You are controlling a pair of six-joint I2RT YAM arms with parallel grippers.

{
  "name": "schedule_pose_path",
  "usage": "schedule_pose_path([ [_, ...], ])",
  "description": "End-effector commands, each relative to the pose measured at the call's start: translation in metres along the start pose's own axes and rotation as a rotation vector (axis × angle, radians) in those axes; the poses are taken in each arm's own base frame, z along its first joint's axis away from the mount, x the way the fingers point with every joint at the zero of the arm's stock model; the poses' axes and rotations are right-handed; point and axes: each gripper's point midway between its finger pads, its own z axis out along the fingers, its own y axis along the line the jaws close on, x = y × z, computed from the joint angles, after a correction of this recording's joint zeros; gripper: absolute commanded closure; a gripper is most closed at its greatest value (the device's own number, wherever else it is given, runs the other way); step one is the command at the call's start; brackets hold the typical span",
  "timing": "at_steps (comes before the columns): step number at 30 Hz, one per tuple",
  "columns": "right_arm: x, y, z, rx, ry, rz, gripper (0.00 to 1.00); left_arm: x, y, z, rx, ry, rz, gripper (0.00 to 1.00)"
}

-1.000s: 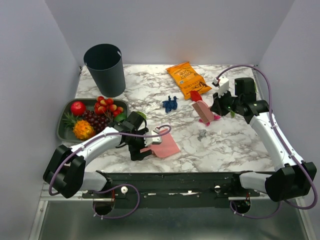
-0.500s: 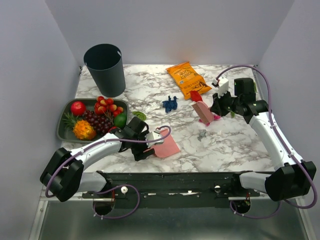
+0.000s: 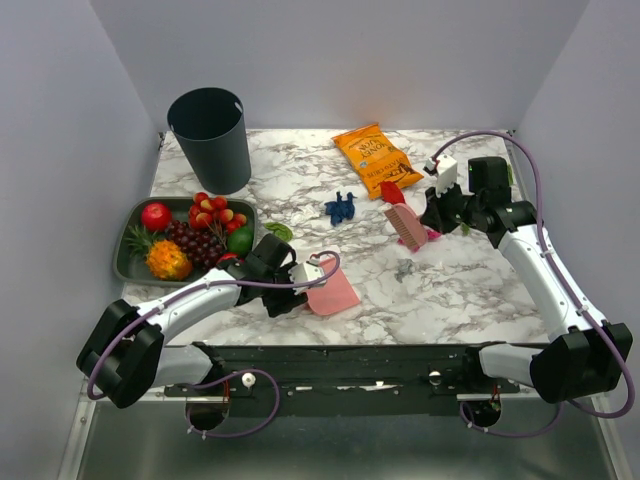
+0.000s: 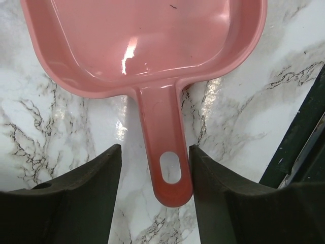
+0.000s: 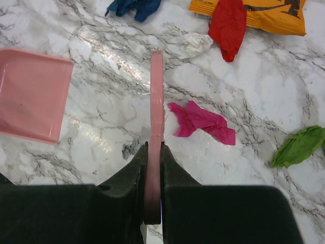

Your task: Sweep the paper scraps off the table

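Observation:
The pink dustpan (image 3: 334, 294) lies flat on the marble table (image 3: 480, 300) near the front. My left gripper (image 3: 298, 284) is open, and its fingers straddle the dustpan's handle (image 4: 163, 147) in the left wrist view. My right gripper (image 3: 437, 214) is shut on a pink brush (image 3: 403, 225), held on edge over the table (image 5: 156, 96). Paper scraps lie around it: blue (image 3: 341, 208), red (image 3: 391, 190), magenta (image 5: 203, 120), grey (image 3: 404, 269), green (image 5: 299, 146) and a second green one (image 3: 279, 230) near the tray.
An orange snack bag (image 3: 375, 157) lies at the back. A dark bin (image 3: 210, 138) stands at the back left. A fruit tray (image 3: 122, 252) with toy fruits sits at the left. A small white scrap (image 5: 197, 43) lies near the red one.
My left gripper has barely moved at the dustpan's handle, but has closed partway. The right arm and brush have not moved.

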Motion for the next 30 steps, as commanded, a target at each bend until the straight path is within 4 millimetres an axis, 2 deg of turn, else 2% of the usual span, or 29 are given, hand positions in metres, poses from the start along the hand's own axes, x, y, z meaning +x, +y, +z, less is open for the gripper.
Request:
schedule_pose_path([
  [1, -0.005, -0.001, -0.006, 0.01, -0.015, 0.008, 1.0, -0.001, 0.003, -0.001, -0.017, -0.003, 0.028, 0.41],
  [6, -0.004, -0.002, -0.005, 0.018, -0.012, 0.01, 0.99, 0.007, 0.002, -0.005, -0.004, 0.035, 0.073, 0.47],
  [8, -0.006, -0.003, -0.005, 0.022, -0.02, 0.011, 0.99, 0.004, 0.004, -0.005, -0.007, 0.03, 0.09, 0.51],
  [9, -0.006, -0.003, -0.005, 0.022, -0.021, 0.009, 1.0, 0.002, 0.006, -0.005, -0.009, 0.03, 0.096, 0.61],
  [13, -0.006, -0.009, -0.008, 0.058, -0.004, 0.025, 0.99, -0.009, 0.009, -0.004, -0.008, -0.005, 0.111, 0.64],
  [14, -0.005, -0.018, -0.01, 0.11, 0.01, 0.031, 0.99, -0.012, 0.01, -0.003, -0.008, -0.013, 0.114, 0.65],
  [15, -0.005, -0.024, -0.012, 0.149, 0.016, 0.043, 0.99, -0.011, 0.01, -0.002, 0.0, -0.008, 0.119, 0.77],
  [16, -0.007, -0.037, -0.019, 0.234, 0.012, 0.056, 0.99, -0.012, 0.012, -0.003, -0.002, -0.006, 0.13, 0.82],
  [18, -0.013, -0.049, -0.027, 0.303, -0.004, 0.047, 0.99, -0.008, 0.019, -0.006, -0.015, 0.017, 0.145, 0.97],
  [19, -0.016, -0.055, -0.032, 0.341, -0.01, 0.043, 1.0, -0.008, 0.021, -0.008, -0.022, 0.016, 0.15, 1.0],
  [24, -0.025, -0.101, -0.066, 0.555, 0.027, -0.01, 1.0, -0.012, 0.022, -0.015, -0.007, 0.006, 0.18, 1.0],
  [30, 0.0, -0.151, -0.105, 0.745, 0.186, 0.001, 0.99, -0.025, 0.025, -0.01, 0.004, -0.03, 0.152, 1.0],
])
